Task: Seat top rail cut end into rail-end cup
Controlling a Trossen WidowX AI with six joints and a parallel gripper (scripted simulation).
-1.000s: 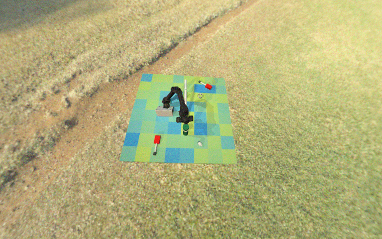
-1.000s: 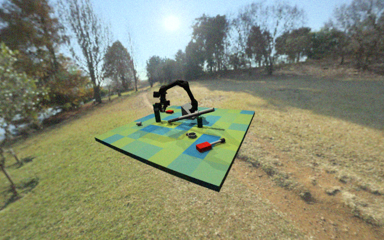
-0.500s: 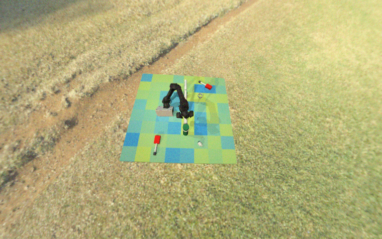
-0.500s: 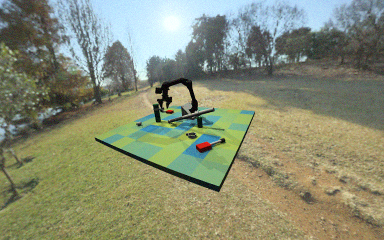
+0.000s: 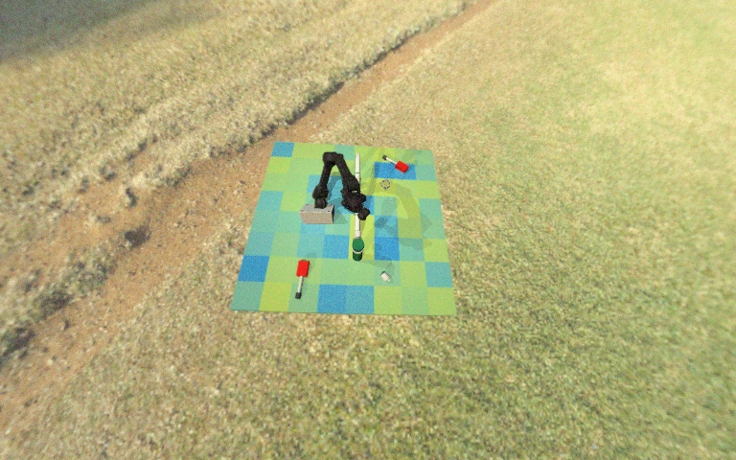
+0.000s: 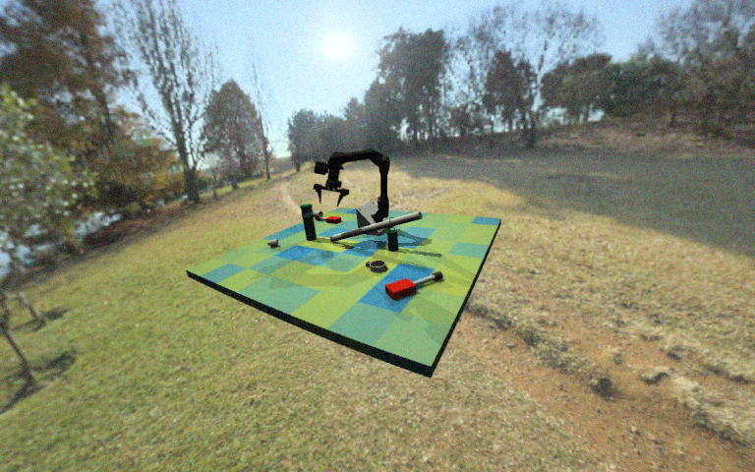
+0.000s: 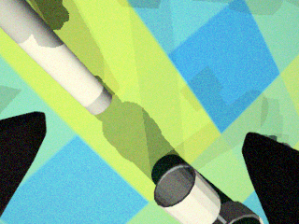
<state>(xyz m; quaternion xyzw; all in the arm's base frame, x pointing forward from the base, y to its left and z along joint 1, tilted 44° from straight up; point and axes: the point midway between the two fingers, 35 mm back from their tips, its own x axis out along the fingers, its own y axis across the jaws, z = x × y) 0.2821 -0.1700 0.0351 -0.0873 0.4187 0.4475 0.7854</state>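
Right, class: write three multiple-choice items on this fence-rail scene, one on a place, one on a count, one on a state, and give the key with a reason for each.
1. Where is the rail's cut end?
A. Seated inside the cup
B. Short of the cup, with a gap between them
C. Lying on the grass

2. How many red-headed tools lie on the mat?
A. One
B. Two
C. Four

3. How does the gripper stand?
A. Open, holding nothing
B. Shut on the rail
C. Shut on the cup

Key: B, the wrist view shows mat between the rail and the rail-end cup. B, one red tool lies near the front, the other red tool at the back. A, the gripper has its fingers wide apart, touching neither rail nor cup.
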